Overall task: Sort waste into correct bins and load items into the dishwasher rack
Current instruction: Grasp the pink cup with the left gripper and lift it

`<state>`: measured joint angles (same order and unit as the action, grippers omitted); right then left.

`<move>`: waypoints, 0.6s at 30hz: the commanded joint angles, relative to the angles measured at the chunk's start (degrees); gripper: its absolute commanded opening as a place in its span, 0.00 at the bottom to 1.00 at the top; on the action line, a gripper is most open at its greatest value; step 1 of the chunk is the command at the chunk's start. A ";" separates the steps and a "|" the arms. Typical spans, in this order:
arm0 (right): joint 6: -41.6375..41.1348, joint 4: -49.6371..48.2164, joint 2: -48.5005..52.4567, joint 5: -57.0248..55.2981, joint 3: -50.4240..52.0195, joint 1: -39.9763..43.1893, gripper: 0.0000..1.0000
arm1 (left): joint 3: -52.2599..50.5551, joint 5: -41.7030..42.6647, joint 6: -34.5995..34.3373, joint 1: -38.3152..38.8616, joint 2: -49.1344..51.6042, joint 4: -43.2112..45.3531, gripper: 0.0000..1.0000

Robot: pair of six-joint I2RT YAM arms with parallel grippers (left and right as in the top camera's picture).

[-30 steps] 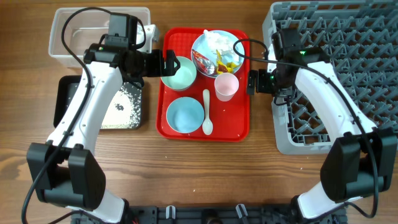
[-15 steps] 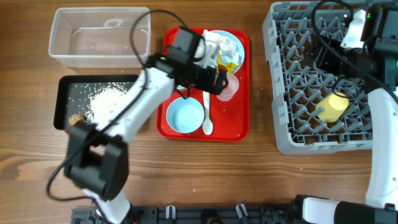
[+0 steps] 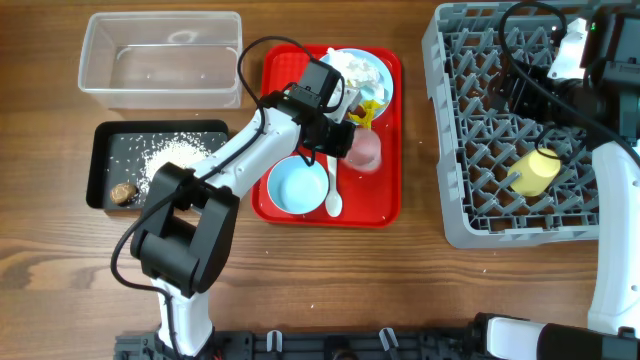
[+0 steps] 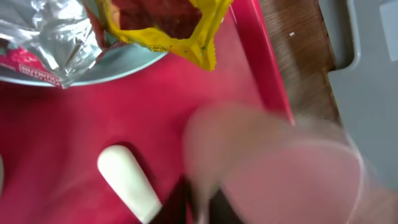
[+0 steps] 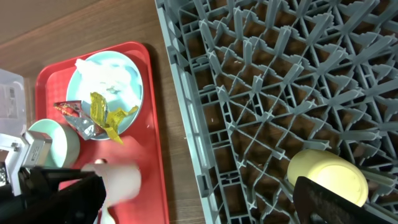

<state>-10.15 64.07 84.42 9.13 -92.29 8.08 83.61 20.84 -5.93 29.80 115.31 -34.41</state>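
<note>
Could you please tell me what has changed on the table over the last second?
The left gripper swung from the mint bowl rightward across the red tray to the pink cup, and its jaws closed, apparently on the cup's rim. The right gripper, jaws open throughout, drew back from the rack's left edge toward its far right side. The blue bowl, spoon and plate stayed put.

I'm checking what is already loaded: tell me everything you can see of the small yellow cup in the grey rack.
The small pale-yellow cup looks like smooth, plain plastic, with no handle showing. It lies tipped on its side among the prongs of the grey lattice dishwasher rack, toward the robot's side of it, resting on the grid. No marks or dirt show on it.
</note>
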 commanded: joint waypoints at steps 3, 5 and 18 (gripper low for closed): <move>1.01 0.39 0.50 -0.07 -0.22 0.15 1.00 | 0.07 0.76 -4.24 -0.07 -2.93 -0.11 0.04; 1.11 1.36 0.48 0.24 -0.22 0.15 1.00 | 0.09 0.76 -8.70 -1.11 -6.32 -0.50 0.04; 9.27 -24.90 0.55 56.87 18.95 -2.16 0.99 | 0.07 51.06 -12.94 -22.23 -11.87 0.87 0.04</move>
<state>-1.83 44.31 84.53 50.04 -77.91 7.60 83.61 59.64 -18.39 7.29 104.25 -33.58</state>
